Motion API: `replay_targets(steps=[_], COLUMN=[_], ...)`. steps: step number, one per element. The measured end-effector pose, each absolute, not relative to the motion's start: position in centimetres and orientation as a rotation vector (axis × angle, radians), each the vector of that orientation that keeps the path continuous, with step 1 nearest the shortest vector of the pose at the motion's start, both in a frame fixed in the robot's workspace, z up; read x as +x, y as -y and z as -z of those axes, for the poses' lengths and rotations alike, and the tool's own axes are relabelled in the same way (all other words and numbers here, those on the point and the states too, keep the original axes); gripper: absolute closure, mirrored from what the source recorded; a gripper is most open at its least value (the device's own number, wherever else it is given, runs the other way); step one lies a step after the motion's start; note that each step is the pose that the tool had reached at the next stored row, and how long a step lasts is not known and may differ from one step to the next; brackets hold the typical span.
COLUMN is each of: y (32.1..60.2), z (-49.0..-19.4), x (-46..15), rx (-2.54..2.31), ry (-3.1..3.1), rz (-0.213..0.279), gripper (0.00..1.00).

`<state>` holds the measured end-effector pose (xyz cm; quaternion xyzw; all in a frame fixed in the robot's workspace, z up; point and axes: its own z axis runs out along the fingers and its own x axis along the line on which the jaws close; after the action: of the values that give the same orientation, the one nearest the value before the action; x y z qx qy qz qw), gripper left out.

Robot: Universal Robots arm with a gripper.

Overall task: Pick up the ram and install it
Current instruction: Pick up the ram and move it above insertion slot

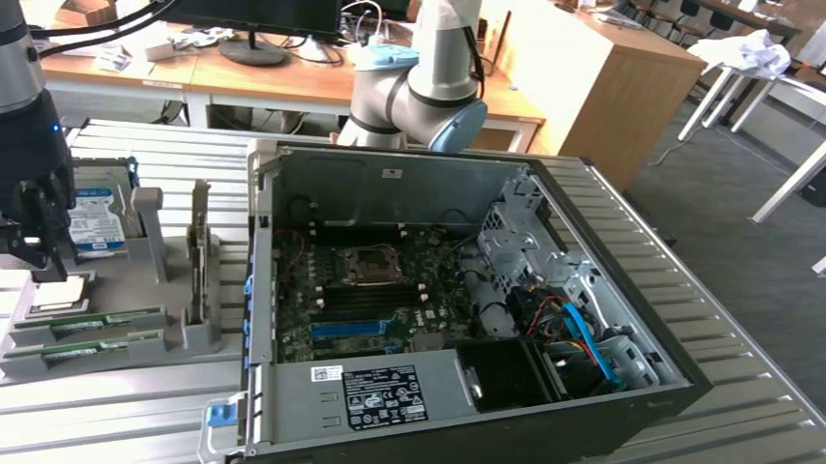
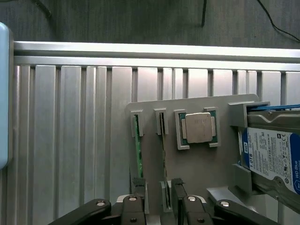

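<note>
**A:** What's at the exterior view's left?

**B:** The gripper (image 1: 39,263), hanging over a grey holder (image 1: 193,333) that lies on the slatted metal counter (image 1: 130,406).

**A:** Has it got hold of anything?

**B:** No. From the wrist view the gripper (image 2: 157,190) is about half open with nothing in it. Its fingers (image 2: 178,187) are low over the holder's slots.

**A:** And the ram?

**B:** The ram (image 2: 163,136) stands on edge in its slot in the holder, with one end between the two fingers. I can't tell whether either finger touches it. A second green stick (image 2: 138,145) sits in the neighbouring slot, with one finger over its end.

**A:** What else is in the holder?

**B:** A square silver processor chip (image 2: 197,127) lies flat in a recess beside the ram slots. Past it is a hard drive (image 2: 274,159) with a blue-white label.

**A:** And further toward the exterior view's right?

**B:** An open computer case (image 1: 387,188) sits just beside the holder, its motherboard (image 1: 387,309) facing up. The arm's pale joint (image 1: 420,97) rises behind the case.
</note>
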<state>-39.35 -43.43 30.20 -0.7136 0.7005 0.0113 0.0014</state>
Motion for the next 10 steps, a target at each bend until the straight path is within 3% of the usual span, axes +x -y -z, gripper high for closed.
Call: replay_targets(steps=[10], y=[43.58], z=[-29.89], x=[-39.36], rx=[-2.305], ry=[-2.131], rz=[-0.036], gripper=[0.64])
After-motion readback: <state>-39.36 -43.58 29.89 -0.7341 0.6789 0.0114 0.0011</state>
